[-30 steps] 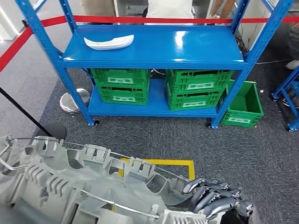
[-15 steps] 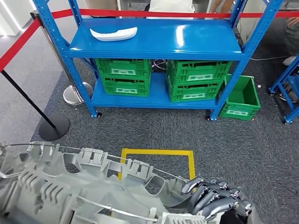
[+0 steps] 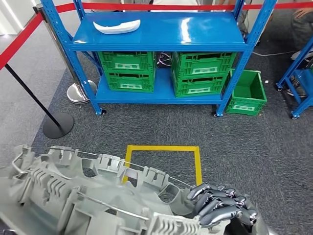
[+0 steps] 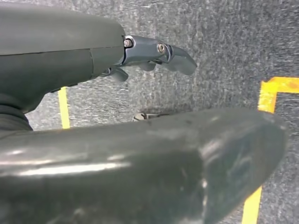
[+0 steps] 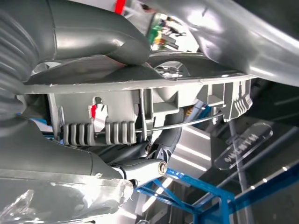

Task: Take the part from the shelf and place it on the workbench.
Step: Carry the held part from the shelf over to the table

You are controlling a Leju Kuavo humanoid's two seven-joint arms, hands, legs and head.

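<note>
Floor: dark grey carpet (image 3: 258,161) w/ yellow tape square (image 3: 162,156) marked on it, just ahead of robot.

Shelf (image 3: 158,36): blue steel rack, far side of carpet. Top deck carries one white curved piece (image 3: 116,26) nr its left rear corner. Lower deck: two stacks of green crates (image 3: 166,71), one at left end, one at right end. Loose green crate (image 3: 246,95) on carpet beside shelf's right front leg.

Barrier: red belt (image 3: 18,41) running to a chrome post (image 3: 70,73) at shelf's left front corner; black post w/ round base (image 3: 57,125) nearer robot. Second blue rack (image 3: 299,81) at right edge of room.

Part (image 3: 84,196): large grey ribbed plastic moulding w/ wire rods, held low across robot's front, above carpet, well apart from shelf.

Right hand (image 3: 221,210): dark fingers curled over part's right end, grasping it. Right wrist view adds underside: thumb (image 5: 141,170) below part's ribbed edge, fingers above.

Left hand (image 4: 155,53): left wrist view shows fingers extended over carpet & tape, a broad dark grey surface (image 4: 141,172) alongside; grasp cannot be told.
</note>
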